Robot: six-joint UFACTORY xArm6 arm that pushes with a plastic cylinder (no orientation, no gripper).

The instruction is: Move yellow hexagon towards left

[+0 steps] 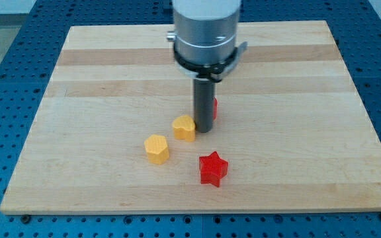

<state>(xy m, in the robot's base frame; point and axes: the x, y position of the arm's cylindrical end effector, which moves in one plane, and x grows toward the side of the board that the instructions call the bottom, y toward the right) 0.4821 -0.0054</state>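
Note:
The yellow hexagon (156,148) lies on the wooden board (98,79), left of the board's centre and toward the view's bottom. A second yellow block (184,127), shape unclear, sits just up and right of it. My tip (202,129) rests against the right side of that second yellow block, about 70 pixels right of and slightly above the hexagon. A red block (215,107) is mostly hidden behind the rod. A red star (212,168) lies below the tip.
The arm's grey cylindrical body (206,30) hangs over the board's top centre. The board is edged by a blue perforated table (5,59) on all sides.

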